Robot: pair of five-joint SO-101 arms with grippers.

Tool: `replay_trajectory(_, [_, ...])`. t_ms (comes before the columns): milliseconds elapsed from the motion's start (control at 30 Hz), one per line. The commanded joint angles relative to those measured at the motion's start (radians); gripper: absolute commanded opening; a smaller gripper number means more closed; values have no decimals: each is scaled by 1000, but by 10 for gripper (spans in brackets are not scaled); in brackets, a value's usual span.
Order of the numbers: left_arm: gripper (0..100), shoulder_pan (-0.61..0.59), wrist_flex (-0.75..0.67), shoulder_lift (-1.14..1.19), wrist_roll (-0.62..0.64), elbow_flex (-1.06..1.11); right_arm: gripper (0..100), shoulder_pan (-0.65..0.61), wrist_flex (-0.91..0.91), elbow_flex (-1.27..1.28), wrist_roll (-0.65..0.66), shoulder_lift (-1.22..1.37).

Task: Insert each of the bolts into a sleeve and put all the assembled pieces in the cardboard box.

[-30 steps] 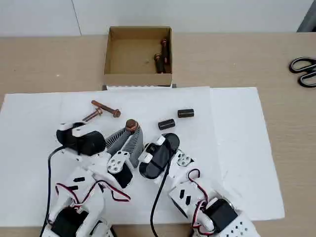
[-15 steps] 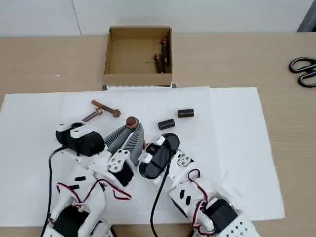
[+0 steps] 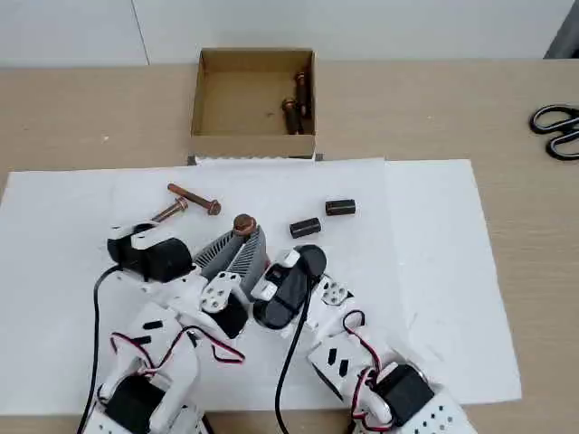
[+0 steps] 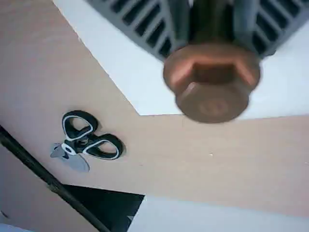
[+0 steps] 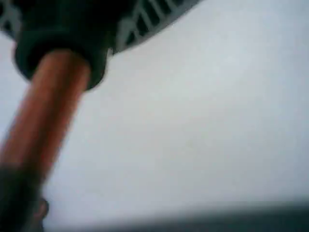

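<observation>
A copper bolt point(image 3: 242, 224) is grasped by the left gripper point(image 3: 239, 242), low on the white paper sheet point(image 3: 434, 271) and just beside the right arm point(image 3: 291, 282). In the left wrist view the hexagonal head of the bolt point(image 4: 211, 82) is seen standing out beyond the left gripper point(image 4: 211, 19), whose grey ribbed fingers point(image 4: 140, 21) are closed on the shaft. In the right wrist view the bare shaft point(image 5: 53, 111) is seen coming out of a dark sleeve and running into a dark blur that cannot be made out. The right gripper point(image 3: 270, 276) is clenched on the sleeve.

The cardboard box point(image 3: 253, 145) is set on the counter point(image 3: 90, 108), touching the far edge of the sheet. Assembled pieces point(image 3: 296, 101) are held in it, lying against its right wall. Two appear to be there, though the count cannot be made certain. The rest of the box floor is bare cardboard.

Two loose bolts are laid on the sheet to the left of the held one. The two bolts lie close together at an angle. Three bolts are thus counted outside the box.

Two dark sleeves are laid to the right of the held bolt. The nearer sleeve point(image 3: 305, 227) and the farther sleeve point(image 3: 340, 207) lie near each other but apart.

One pair of scissors point(image 3: 556, 129) is placed on the bare counter at the right edge, well apart from the sheet, and the same scissors point(image 4: 87, 145) are seen in the left wrist view.
</observation>
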Motion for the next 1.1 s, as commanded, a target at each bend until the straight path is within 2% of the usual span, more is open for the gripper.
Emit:
replay_trajectory(0, [5,-5,-84,-11,3,13,2,-22,-27,-17,3,-18])
replay_trajectory(100, [5,-5,-121,-11,-2,27,2,-24,-27,-17,3,-18])
replay_trajectory(200, [5,2,-95,-11,-2,24,2,-21,-27,-17,3,-18])
replay_trajectory(333, [5,0,-5,-11,-2,12,2,-19,-27,-17,3,-18])
replay_trajectory(567, [5,5,242,-11,-11,-90,2,-19,-62,-17,5,-18])
replay_trajectory(700, [5,55,328,-11,-35,-90,2,-19,-99,-17,9,-18])
replay_trajectory(900, [5,141,377,-8,-37,-59,2,-21,-99,-25,9,-18])
replay_trajectory(1067, [6,160,376,-8,-60,-28,2,-19,-94,-54,9,-18])
